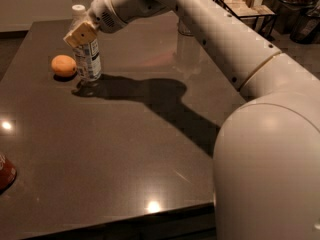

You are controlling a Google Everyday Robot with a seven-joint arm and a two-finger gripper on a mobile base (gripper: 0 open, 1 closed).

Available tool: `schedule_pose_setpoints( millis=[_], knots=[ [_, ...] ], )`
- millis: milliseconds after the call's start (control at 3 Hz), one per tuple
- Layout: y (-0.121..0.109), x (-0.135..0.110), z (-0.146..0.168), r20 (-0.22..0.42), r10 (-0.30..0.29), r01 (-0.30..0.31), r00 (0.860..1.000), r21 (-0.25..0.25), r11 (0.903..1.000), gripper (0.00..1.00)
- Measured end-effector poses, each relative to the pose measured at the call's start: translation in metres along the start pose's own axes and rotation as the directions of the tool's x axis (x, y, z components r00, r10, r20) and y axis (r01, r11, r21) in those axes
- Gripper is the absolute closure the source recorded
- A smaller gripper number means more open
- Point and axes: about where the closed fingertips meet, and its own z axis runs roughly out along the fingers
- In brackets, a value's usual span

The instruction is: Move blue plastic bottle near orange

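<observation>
Blue plastic bottle (pixel 90 60) stood upright at the far left of the dark bench (pixel 125 149), just beside the orange (pixel 63 65) on its left. The gripper (pixel 81 32) was clamped on the bottle's upper part, with the arm (pixel 210 29) reaching in from the right.

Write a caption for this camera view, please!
Claw holds small clear blue-labelled plastic bottle beside round orange fruit on dark table.

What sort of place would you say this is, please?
Probably an office kitchen or break area: a dark polished table, a stocked rack behind it, and an orange beside the bottle that the gripper holds at the table's far left.
</observation>
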Motion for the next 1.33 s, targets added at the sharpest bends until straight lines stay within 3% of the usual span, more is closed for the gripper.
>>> schedule_pose_setpoints(
  millis=[1000,1333],
  knots=[
    [-0.001,0.006,0.030,-0.045,-0.017,0.015,0.999,-0.031,0.9994,0.15],
    [0.000,0.007,0.033,-0.045,-0.017,0.015,0.999,-0.036,0.9992,0.00]
  ],
)
